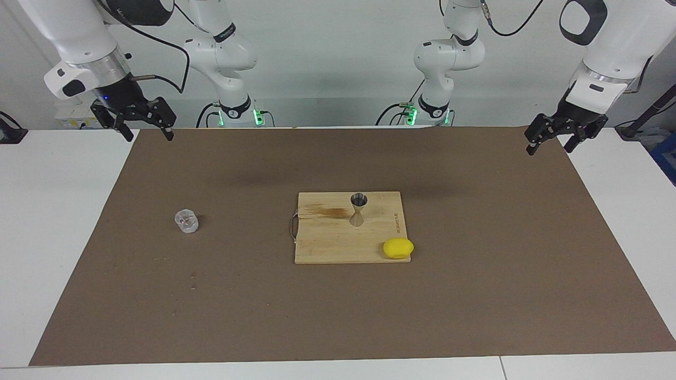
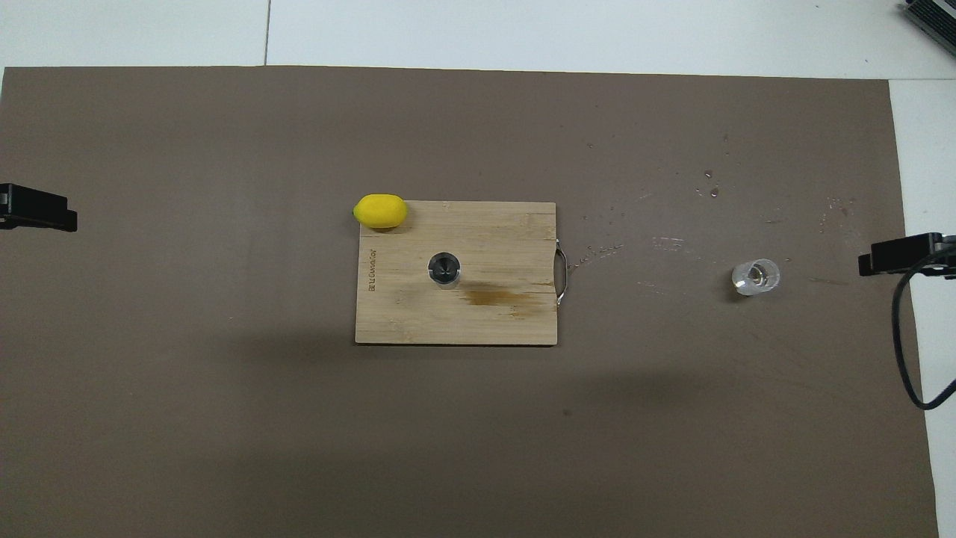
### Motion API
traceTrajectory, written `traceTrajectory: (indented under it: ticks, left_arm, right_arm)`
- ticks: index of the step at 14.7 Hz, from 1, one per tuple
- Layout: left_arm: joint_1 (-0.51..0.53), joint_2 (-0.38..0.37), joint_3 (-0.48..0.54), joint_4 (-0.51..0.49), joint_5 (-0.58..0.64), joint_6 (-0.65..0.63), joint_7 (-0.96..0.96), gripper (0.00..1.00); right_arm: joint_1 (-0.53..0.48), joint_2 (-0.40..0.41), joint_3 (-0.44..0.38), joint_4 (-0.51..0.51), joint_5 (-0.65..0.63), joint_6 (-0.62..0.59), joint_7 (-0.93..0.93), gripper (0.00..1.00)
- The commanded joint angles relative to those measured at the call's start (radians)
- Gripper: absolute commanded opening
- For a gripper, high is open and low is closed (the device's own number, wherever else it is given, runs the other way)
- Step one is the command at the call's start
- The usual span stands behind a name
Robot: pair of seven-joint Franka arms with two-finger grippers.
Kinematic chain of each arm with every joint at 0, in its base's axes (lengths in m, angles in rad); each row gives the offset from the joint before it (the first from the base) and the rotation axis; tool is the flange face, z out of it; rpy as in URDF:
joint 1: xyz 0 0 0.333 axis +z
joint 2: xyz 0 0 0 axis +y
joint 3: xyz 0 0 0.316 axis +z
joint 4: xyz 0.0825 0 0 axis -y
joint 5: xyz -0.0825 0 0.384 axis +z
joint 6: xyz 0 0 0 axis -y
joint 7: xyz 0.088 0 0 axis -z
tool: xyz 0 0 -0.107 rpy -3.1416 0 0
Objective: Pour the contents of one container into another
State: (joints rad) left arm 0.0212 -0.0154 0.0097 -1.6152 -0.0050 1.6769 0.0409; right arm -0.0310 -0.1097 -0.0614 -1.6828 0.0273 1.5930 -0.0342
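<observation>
The small clear glass cup [image 1: 186,221] [image 2: 755,277] stands upright on the brown mat toward the right arm's end of the table, with nothing touching it. The silver hourglass jigger [image 1: 358,209] [image 2: 444,269] stands upright on the wooden cutting board [image 1: 327,245] [image 2: 508,325] mid-table. My right gripper [image 1: 149,135] hangs open and empty, high over the mat's side edge at the right arm's end, clear of the cup. My left gripper [image 1: 549,149] waits open and empty over the mat's side edge at the left arm's end.
A yellow lemon [image 1: 398,248] [image 2: 381,211] rests at the board's corner farther from the robots. A brown stain marks the board beside the jigger. Small droplets speckle the mat between board and cup.
</observation>
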Motion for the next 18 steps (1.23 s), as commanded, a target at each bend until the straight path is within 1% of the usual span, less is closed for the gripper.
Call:
traceTrajectory:
  ticks: [1, 2, 7, 9, 10, 11, 15, 18]
  left_arm:
    - [-0.015, 0.003, 0.015, 0.014, -0.007, -0.006, -0.012, 1.00]
    - [-0.015, 0.003, 0.015, 0.014, -0.007, -0.006, -0.012, 1.00]
    - [-0.015, 0.003, 0.015, 0.015, -0.009, -0.006, -0.012, 1.00]
    - [-0.015, 0.003, 0.016, 0.015, -0.007, -0.006, -0.012, 1.00]
    - [-0.015, 0.003, 0.016, 0.015, -0.007, -0.006, -0.012, 1.00]
    - [-0.015, 0.003, 0.016, 0.015, -0.007, -0.005, -0.012, 1.00]
    - [-0.015, 0.003, 0.016, 0.015, -0.007, -0.009, -0.012, 1.00]
    - [-0.017, 0.003, 0.016, 0.018, -0.007, -0.011, -0.012, 1.00]
  right_arm:
    - [0.019, 0.025, -0.018, 0.057, -0.021, -0.036, 0.027, 1.00]
    - [0.019, 0.033, -0.015, 0.081, -0.023, -0.053, 0.027, 1.00]
    - [0.028, 0.047, 0.012, 0.090, -0.066, -0.059, 0.025, 1.00]
    - [0.031, 0.053, 0.035, 0.115, -0.049, -0.080, 0.066, 1.00]
    - [0.031, 0.053, 0.069, 0.114, -0.050, -0.074, 0.138, 1.00]
    - [0.029, 0.051, 0.077, 0.110, -0.049, -0.071, 0.148, 1.00]
    - [0.028, 0.022, 0.074, 0.058, -0.047, -0.082, 0.128, 1.00]
    - [0.029, 0.027, 0.072, 0.061, -0.040, -0.071, 0.128, 1.00]
